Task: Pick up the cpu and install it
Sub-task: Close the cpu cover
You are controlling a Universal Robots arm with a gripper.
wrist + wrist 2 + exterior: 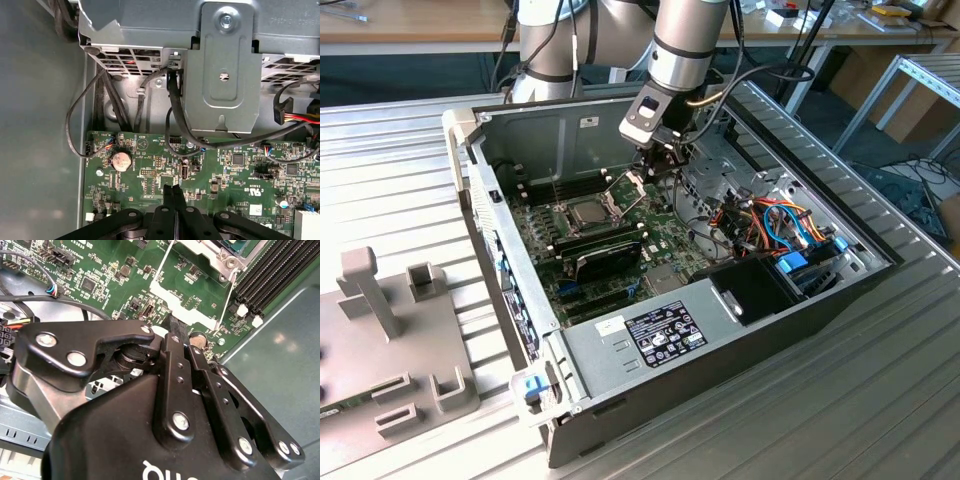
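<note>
Hanging inside the open grey sheet-metal case (740, 330), the gripper (655, 168) has its two black fingers (170, 197) pressed flat together, nothing visible between them, tips close over the green motherboard (235, 180). One cpu (588, 212), a flat square with a dull silver top, lies in its socket. Just beside it, one thin metal socket frame (627, 186) stands tilted open between cpu and gripper. One round, silvery coin cell (120, 160) sits on the board, and one black rectangular card (605, 262) lies near the cpu.
</note>
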